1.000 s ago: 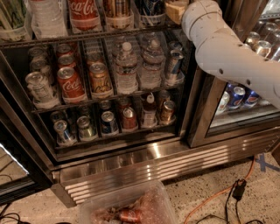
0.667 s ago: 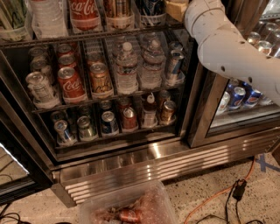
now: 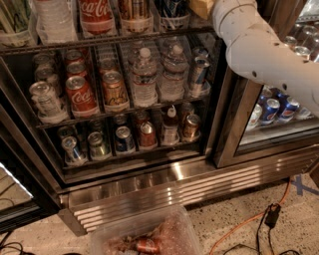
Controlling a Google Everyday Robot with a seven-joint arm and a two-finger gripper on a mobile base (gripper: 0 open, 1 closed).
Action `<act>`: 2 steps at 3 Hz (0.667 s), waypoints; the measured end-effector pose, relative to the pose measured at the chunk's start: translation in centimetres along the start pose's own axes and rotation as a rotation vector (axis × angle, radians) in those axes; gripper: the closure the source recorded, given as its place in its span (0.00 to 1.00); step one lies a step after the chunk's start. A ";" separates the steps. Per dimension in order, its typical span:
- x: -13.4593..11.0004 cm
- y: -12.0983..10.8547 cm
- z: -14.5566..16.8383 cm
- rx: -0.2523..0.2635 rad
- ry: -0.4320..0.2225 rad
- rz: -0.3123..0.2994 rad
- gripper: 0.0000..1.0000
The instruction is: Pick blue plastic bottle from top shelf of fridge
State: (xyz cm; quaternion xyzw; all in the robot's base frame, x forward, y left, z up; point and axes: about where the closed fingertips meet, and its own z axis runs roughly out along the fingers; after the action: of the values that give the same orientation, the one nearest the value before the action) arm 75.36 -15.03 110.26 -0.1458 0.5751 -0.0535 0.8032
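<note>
The fridge (image 3: 164,187) stands open in front of me. Its top shelf (image 3: 99,40) runs along the frame's top edge and bears bottles in clear trays. The lower part of a dark, blue-labelled bottle (image 3: 172,11) stands at the right of that shelf, and its top is cut off by the frame. A red Coca-Cola bottle (image 3: 97,14) and a brown bottle (image 3: 133,11) stand to its left. My white arm (image 3: 259,50) reaches from the right up to the shelf's right end. My gripper is beyond the frame's top edge, out of view.
Wire racks below hold cans (image 3: 79,94) and water bottles (image 3: 144,74). A tan object (image 3: 202,7) sits beside the arm's end. A second glass door (image 3: 279,109) with cans is at the right. A clear bin (image 3: 149,234) and an orange cable (image 3: 249,224) lie on the floor.
The arm has edged slightly upward at the right. The bottles and cans have not moved.
</note>
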 end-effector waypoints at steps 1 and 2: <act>-0.9 -0.5 0.5 0.003 -0.019 0.001 1.00; -3.0 0.1 0.1 -0.018 -0.041 0.019 1.00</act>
State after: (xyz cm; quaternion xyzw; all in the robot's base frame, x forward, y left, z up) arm 74.40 -14.14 112.99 -0.1488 0.5605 -0.0377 0.8138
